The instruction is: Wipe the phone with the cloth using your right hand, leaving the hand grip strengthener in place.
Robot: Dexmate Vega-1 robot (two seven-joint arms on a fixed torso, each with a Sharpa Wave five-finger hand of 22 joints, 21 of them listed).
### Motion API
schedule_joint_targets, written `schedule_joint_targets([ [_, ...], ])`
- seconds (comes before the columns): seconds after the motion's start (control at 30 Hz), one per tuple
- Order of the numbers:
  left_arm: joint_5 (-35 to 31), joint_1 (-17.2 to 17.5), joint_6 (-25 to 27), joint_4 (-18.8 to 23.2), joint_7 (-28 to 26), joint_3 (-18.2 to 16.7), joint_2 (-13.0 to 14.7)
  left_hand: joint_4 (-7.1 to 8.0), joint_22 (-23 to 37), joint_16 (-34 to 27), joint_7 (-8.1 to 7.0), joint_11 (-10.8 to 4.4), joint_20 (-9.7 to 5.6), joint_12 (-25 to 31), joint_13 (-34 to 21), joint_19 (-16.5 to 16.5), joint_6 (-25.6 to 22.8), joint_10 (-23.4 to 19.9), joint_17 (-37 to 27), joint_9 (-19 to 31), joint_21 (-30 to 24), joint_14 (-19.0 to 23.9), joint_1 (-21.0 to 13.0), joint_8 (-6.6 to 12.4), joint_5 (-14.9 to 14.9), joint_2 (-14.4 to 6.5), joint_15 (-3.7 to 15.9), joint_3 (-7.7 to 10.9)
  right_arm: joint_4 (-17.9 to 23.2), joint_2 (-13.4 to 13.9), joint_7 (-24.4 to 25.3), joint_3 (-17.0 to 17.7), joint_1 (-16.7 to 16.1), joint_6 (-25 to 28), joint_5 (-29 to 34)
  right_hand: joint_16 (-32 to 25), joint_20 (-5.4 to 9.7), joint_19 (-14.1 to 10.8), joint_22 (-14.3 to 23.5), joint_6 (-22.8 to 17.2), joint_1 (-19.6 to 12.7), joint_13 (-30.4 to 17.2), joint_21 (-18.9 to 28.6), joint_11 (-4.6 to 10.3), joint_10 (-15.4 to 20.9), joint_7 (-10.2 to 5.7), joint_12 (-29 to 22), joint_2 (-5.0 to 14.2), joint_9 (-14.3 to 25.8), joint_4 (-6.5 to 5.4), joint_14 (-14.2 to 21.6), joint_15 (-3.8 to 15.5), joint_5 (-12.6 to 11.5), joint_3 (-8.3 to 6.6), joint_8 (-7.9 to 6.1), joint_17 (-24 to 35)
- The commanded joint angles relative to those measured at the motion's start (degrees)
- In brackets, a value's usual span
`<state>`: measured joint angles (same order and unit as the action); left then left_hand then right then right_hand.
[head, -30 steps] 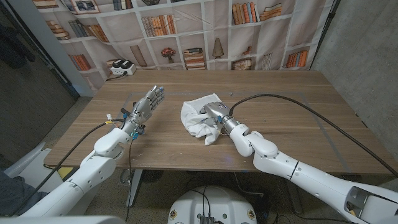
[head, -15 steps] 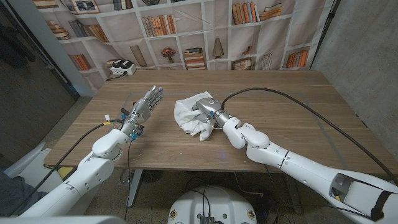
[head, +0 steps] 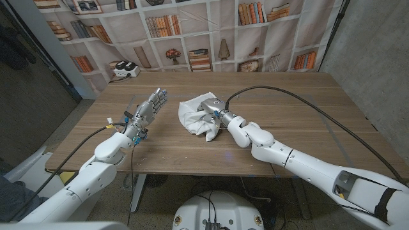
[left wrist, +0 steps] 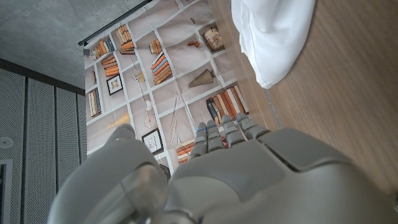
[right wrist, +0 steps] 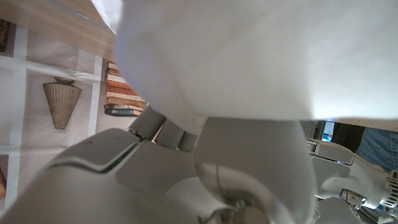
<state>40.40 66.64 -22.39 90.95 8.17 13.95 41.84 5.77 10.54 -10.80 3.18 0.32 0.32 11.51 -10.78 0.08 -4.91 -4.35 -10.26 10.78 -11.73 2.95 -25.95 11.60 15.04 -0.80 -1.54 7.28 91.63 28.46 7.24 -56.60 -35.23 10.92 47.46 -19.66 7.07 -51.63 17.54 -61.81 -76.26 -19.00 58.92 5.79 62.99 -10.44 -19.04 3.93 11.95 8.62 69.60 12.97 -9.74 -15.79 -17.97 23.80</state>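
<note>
White cloth point(head: 195, 116), gripped under the right hand point(head: 211, 110), has slid leftward at the frame's centre on the tabletop point(head: 287, 121), so wiping seems underway; phone unseen, presumably beneath. Left hand point(head: 152, 105) waits open

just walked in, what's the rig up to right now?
The right hand presses on a crumpled white cloth in the middle of the wooden table, apparently mid-wipe. The cloth covers whatever lies under it, so no phone can be seen. The left hand waits beside the cloth, holding nothing, its fingers extended. A white charger-like device sits at the table's far edge.
</note>
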Motion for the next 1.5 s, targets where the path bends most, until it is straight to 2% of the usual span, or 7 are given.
schedule_joint_targets([
  [0.03, 0.1, -1.4, -0.1, -1.2, 1.2, 1.1, -0.9, 0.05, 0.1, -0.1, 0.01, -0.13, 0.1, 0.1, -0.2, -0.3, -0.2, -0.1, -0.3, 0.2, -0.1, -0.2, -0.2, -0.08, 0.0, 0.1, 0.08, -0.08, 5.3, 3.0, -1.4, 0.6, -2.4, 2.6, 1.3, 0.2, 6.09, 0.3, 0.1, -0.4, 0.6, -0.1, 0.4, 3.57, 4.1, -0.12, -0.1, 0.03, 0.2, -0.15, 0.1, 0.19, -0.4, -0.17, 0.12, 0.2],
  [0.33, 0.2, -2.1, -0.2, -1.8, 1.9, 1.4, -1.0, 0.06, 0.1, -0.1, -0.04, -0.2, 0.06, 0.1, -0.2, -0.3, -0.2, -0.1, -0.3, 0.2, -0.1, -0.2, -0.2, -0.08, -0.1, 0.1, 0.09, -0.17, 10.1, 5.9, -2.9, 2.2, -5.7, 4.0, 2.1, 0.4, 6.1, 0.5, -0.2, -0.2, 0.6, -0.2, 0.8, 3.59, 4.3, 0.0, 0.1, 0.0, 0.2, -0.05, 0.1, 0.24, -0.4, -0.27, 0.34, 0.3],
  [0.77, 0.3, -2.2, 0.0, -2.0, 2.1, 1.5, -0.8, 0.05, 0.1, -0.1, -0.01, -0.23, 0.06, 0.1, -0.2, -0.3, -0.3, 0.0, -0.3, 0.2, -0.1, -0.2, -0.3, -0.06, -0.1, 0.0, 0.08, -0.3, 13.5, 8.1, -3.6, 4.4, -9.3, 6.5, 3.6, 0.7, 6.12, 0.8, -0.6, -0.3, 0.6, -0.3, 1.3, 3.61, 4.4, -0.05, 0.3, 0.07, 0.2, -0.07, 0.1, 0.18, -0.4, -0.4, 0.51, 0.4],
  [1.03, 0.4, -2.6, 0.1, -2.5, 2.7, 1.6, -0.7, 0.05, 0.1, -0.1, -0.05, -0.17, 0.05, 0.1, -0.2, -0.3, -0.2, 0.0, -0.3, 0.2, -0.1, -0.2, -0.3, -0.08, -0.1, 0.0, 0.05, -0.37, 12.3, 6.8, -2.6, 4.6, -8.7, 5.2, 3.7, 0.7, 6.11, 0.9, -0.9, -0.2, 0.6, -0.4, 1.5, 3.61, 4.4, -0.09, 0.4, 0.09, 0.2, -0.06, 0.2, 0.2, -0.4, -0.46, 0.61, 0.4],
  [1.5, 0.4, -2.8, 0.4, -1.9, 3.1, 1.1, 0.4, 0.06, 0.1, -0.1, -0.07, -0.26, 0.08, 0.1, -0.2, -0.4, -0.2, -0.1, -0.3, 0.2, -0.1, -0.3, -0.4, -0.1, -0.1, -0.1, 0.08, -0.51, 6.9, 2.1, -1.2, 2.1, -3.8, 1.4, 5.0, 0.6, 6.07, 0.9, -1.3, -0.5, 0.7, -0.4, 2.4, 3.7, 4.6, -0.2, 0.8, 0.11, 0.2, -0.08, 0.9, 0.23, -0.4, -0.53, 0.72, 0.7],
])
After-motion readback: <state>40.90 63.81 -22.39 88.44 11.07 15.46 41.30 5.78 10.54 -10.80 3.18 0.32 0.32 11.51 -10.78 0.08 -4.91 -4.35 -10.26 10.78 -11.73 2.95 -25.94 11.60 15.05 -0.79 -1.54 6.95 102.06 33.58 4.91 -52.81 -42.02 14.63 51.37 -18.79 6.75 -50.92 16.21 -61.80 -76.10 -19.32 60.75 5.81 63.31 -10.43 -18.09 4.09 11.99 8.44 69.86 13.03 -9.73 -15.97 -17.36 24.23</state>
